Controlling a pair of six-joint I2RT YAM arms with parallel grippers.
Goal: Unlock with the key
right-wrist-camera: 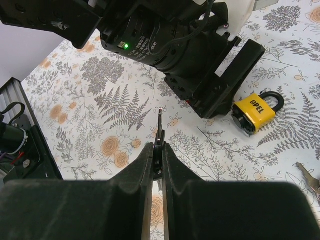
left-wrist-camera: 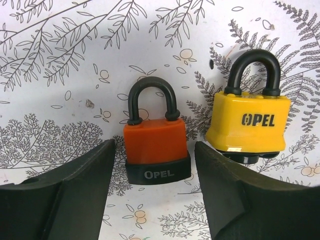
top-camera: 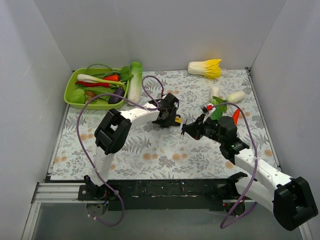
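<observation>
An orange padlock [left-wrist-camera: 156, 145] with a black shackle lies flat on the floral mat, and a yellow padlock [left-wrist-camera: 250, 120] lies just right of it. My left gripper [left-wrist-camera: 155, 150] is open, its fingers standing either side of the orange padlock's black base with gaps on both sides. In the top view the left gripper [top-camera: 167, 116] hides the orange padlock. My right gripper [right-wrist-camera: 157, 147] is shut on a small key [right-wrist-camera: 159, 122], blade pointing forward above the mat, a short way from the left gripper and the yellow padlock [right-wrist-camera: 255, 112].
A second key [right-wrist-camera: 307, 175] lies on the mat at the right wrist view's right edge. A green tray [top-camera: 72, 87] of vegetables stands at the back left beside a bok choy [top-camera: 135, 80]. A cabbage [top-camera: 206, 67] and radishes [top-camera: 235, 96] lie at the back right.
</observation>
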